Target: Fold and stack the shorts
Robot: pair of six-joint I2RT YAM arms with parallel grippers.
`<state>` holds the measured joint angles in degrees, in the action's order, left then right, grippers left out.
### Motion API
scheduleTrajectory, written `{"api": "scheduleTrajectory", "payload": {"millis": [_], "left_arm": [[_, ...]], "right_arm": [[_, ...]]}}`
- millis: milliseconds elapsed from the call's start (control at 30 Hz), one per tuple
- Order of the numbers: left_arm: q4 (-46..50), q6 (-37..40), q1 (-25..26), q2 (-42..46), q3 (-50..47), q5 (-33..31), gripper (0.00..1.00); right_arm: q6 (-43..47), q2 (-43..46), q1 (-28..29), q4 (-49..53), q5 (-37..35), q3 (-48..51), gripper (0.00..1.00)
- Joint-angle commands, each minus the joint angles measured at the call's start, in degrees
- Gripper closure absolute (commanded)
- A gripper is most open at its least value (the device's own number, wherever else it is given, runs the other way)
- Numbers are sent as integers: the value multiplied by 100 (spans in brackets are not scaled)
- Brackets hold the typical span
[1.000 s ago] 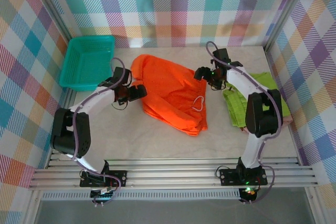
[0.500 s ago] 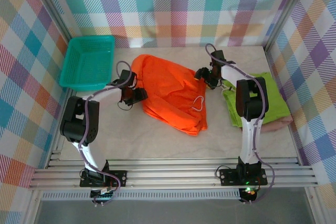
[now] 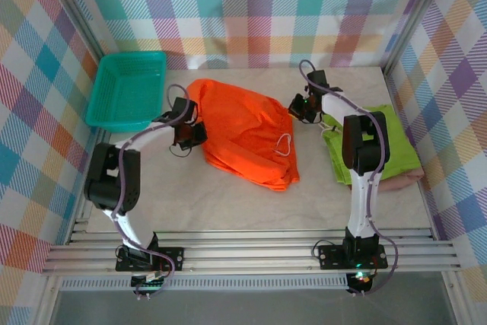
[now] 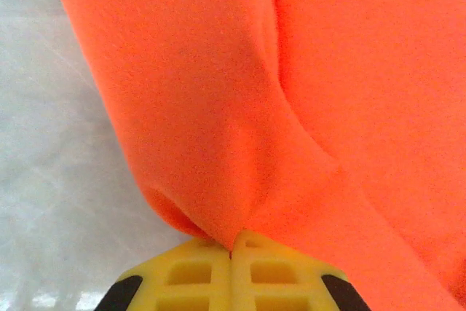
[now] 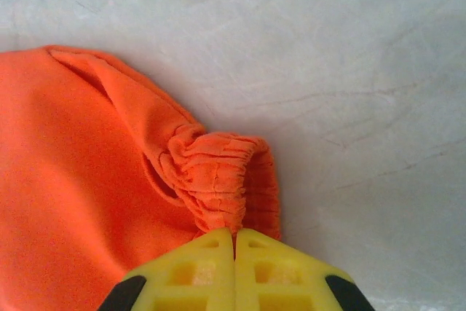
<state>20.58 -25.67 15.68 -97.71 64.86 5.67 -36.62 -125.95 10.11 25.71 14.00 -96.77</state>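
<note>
The orange shorts [image 3: 247,138] lie crumpled in the middle of the table, white drawstring loop on top. My left gripper [image 3: 199,133] is shut on their left edge; in the left wrist view the yellow fingers [image 4: 200,274] pinch a fold of orange cloth [image 4: 240,107]. At the shorts' right corner my right gripper [image 3: 298,109] is shut on the gathered elastic waistband [image 5: 222,180], its yellow fingers [image 5: 273,271] pressed together. The lime green shorts [image 3: 396,142] lie folded at the right, on top of the pink shorts [image 3: 403,181], of which an edge peeks out.
A teal mesh basket [image 3: 125,89] stands at the back left corner. Plaid walls enclose the table on three sides, with metal rails along the near edge [image 3: 251,253]. Bare tabletop [image 3: 228,203] lies in front of the orange shorts.
Both grippers went from open to shut on the orange shorts. The left gripper moved in to the cloth's left edge, the right to the waistband corner, and the cloth shifted slightly.
</note>
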Motion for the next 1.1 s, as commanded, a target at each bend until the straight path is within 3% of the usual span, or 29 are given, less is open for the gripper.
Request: {"api": "scheduleTrajectory", "payload": {"millis": [0,267,333,400,433,467,500,567,667,767,933,1067], "left_arm": [[419,208,40,965,91,-319,100],[1532,245,45,2581,-240,-674,100],[1683,133,57,2915,-471,-610,94],[1691,43,83,3223,-798,-476,77],[1716,9,84,3385,-960,-453,57],[1773,-10,85,3540,-1080,-522,35],[1847,-21,84,3662,-1156,-624,20],[2075,-50,71,3960,-1229,-1002,3],[2277,-35,-69,4291,-1272,-1116,0],[2283,-106,-296,4332,-1372,-814,0],[1802,-368,-607,4021,-1841,-351,0],[1244,-577,-849,3721,-2179,-33,1]], "right_arm": [[184,344,-96,10,-117,-284,100],[422,722,-218,98,-590,-492,100],[458,666,-229,217,-599,-635,100],[522,563,-229,306,-550,-774,100],[553,519,-230,336,-466,-846,96],[597,489,-229,376,-396,-911,85],[624,477,-229,417,-338,-949,75],[652,582,-229,486,-284,-927,55],[639,985,-203,431,-129,-620,39],[660,1598,-79,331,174,-29,31],[624,2594,483,-137,528,1371,22],[661,2898,1089,-204,612,2157,20]]}}
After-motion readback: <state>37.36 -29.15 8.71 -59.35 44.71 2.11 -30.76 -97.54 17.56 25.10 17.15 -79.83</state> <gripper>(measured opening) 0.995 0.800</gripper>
